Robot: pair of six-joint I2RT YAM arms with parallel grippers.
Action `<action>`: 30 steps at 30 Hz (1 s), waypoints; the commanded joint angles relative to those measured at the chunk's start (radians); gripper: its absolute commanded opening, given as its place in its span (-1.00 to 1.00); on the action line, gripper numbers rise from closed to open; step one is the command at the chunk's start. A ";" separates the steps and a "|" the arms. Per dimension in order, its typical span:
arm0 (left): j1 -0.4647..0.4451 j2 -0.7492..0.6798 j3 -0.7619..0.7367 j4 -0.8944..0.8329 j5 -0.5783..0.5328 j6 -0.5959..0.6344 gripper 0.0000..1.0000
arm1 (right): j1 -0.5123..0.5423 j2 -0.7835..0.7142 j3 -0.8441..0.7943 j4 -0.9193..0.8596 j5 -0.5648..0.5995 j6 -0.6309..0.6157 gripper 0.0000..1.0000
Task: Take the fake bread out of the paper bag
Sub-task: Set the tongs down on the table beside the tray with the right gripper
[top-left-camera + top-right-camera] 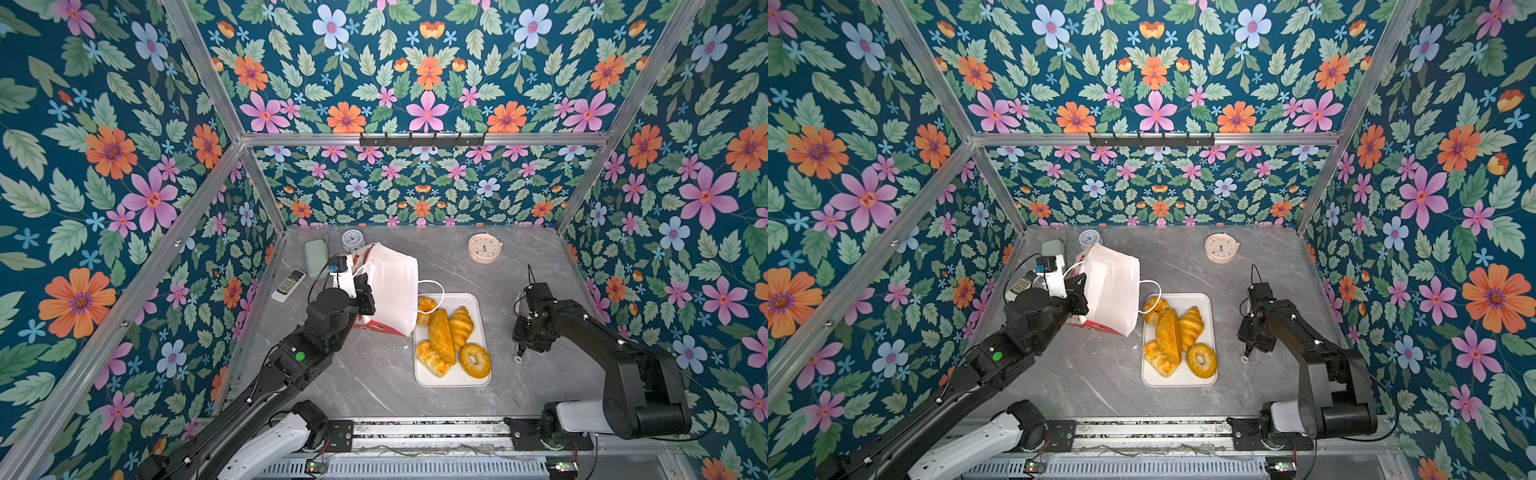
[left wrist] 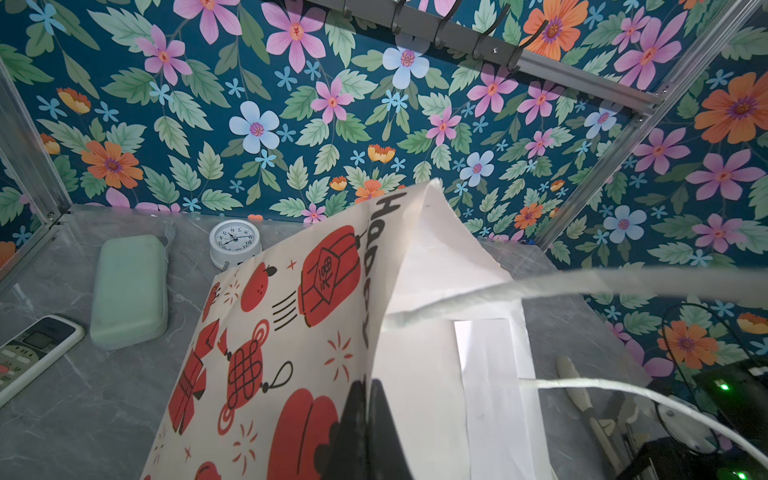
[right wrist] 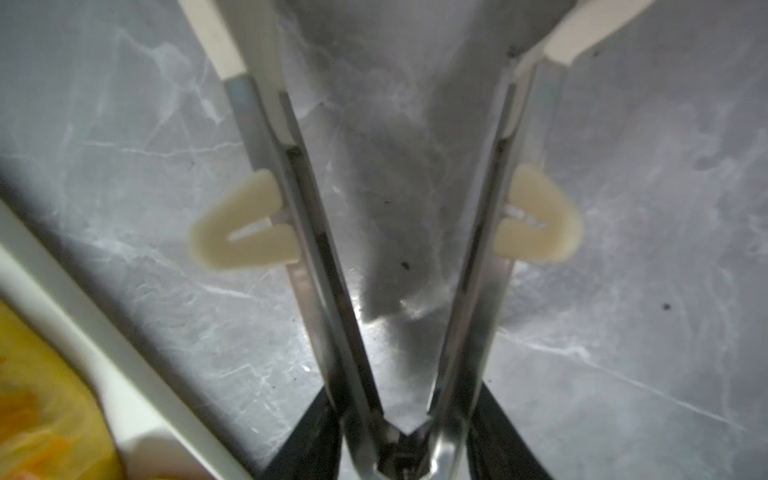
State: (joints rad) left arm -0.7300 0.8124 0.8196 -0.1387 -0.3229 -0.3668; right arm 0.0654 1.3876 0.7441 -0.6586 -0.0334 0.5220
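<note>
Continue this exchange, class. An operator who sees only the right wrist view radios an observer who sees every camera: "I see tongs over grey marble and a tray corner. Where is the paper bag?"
Observer: The paper bag is tilted over the far left corner of the tray, across the tray from your tongs.
Operator: Is anything holding it?
Observer: Yes, the left gripper has its fingers shut on the bag's edge.
Operator: How much bread is out?
Observer: Five pieces of fake bread lie on the tray, with the bagel nearest your tongs.
</note>
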 commanded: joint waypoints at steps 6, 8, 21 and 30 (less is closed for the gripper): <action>0.002 0.005 0.004 -0.008 0.040 -0.036 -1.00 | -0.001 -0.072 -0.015 0.013 -0.002 0.040 0.58; 0.001 0.005 0.009 -0.008 0.059 -0.053 -1.00 | -0.001 -0.131 -0.019 0.013 0.010 0.049 0.59; 0.002 0.018 0.003 0.070 0.172 -0.188 -1.00 | -0.001 -0.372 -0.045 -0.021 0.042 0.044 0.60; 0.001 0.042 -0.014 0.055 0.124 -0.182 -1.00 | -0.001 -0.360 -0.073 0.015 0.025 0.050 0.60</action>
State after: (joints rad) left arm -0.7300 0.8543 0.8074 -0.1024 -0.1600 -0.5724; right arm 0.0639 1.0222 0.6724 -0.6537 -0.0048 0.5686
